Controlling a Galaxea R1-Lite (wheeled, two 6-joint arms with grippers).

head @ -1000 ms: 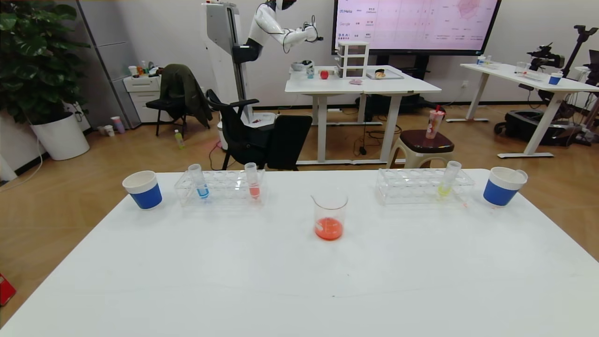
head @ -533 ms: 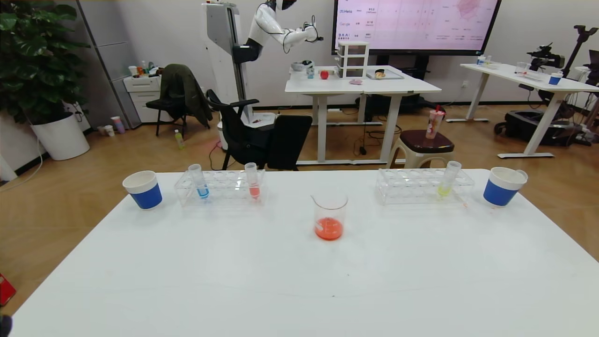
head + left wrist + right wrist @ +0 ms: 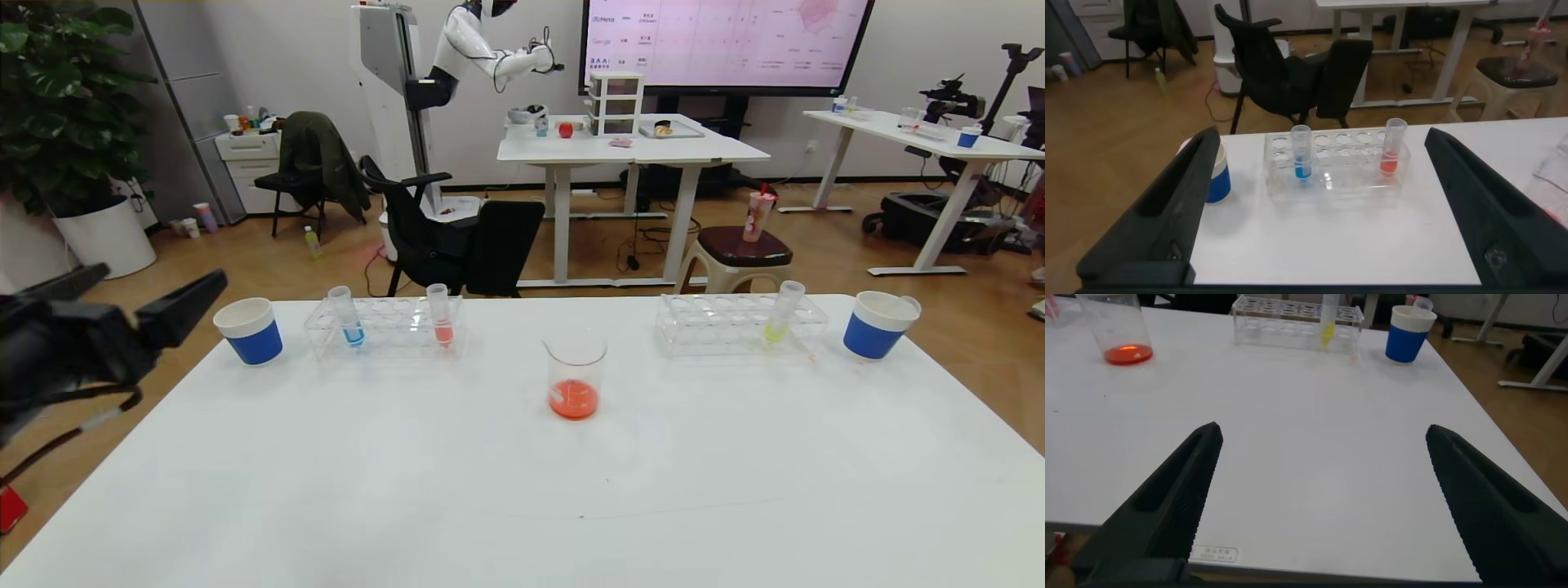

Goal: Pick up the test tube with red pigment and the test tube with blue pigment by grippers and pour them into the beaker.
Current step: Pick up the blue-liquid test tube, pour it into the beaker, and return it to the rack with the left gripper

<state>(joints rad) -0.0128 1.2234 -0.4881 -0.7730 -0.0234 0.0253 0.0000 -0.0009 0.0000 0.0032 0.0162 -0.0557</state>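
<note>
Black and wide open, the left tool [image 3: 122, 306] hangs above the left edge of the white desk [image 3: 522, 490], its fingers pointing forward and toward the rack, holding nothing. Just ahead of it and a little to its right stands a blue-and-white paper cup [image 3: 250, 330], and beyond the cup a clear rack [image 3: 384, 327] carries two upright tubes. The test tube with blue pigment [image 3: 346, 316] sits at the rack's left end, the nearer of the two to this tool; the other tube [image 3: 440, 315], at the rack's right end, holds reddish liquid that looks rather pale, so I cannot say for certain it is the deep-red one. In the left wrist view the blue tube [image 3: 1302, 153] lies straight ahead between the spread fingers, its long axis vertical, so the coming approach looks to be a forward reach past the cup with the fingers closing on the tube's sides. Right of the rack, at mid-desk, the beaker [image 3: 575, 374] stands upright with orange-red liquid already in its bottom. Further right, a second rack [image 3: 735, 325] holds a yellow-liquid tube [image 3: 782, 312], and another paper cup [image 3: 877, 324] stands at the far right. The right tool [image 3: 1319, 506], seen only by its own wrist camera, hovers open and empty over the desk's near right edge, well apart from the left rack.
</note>
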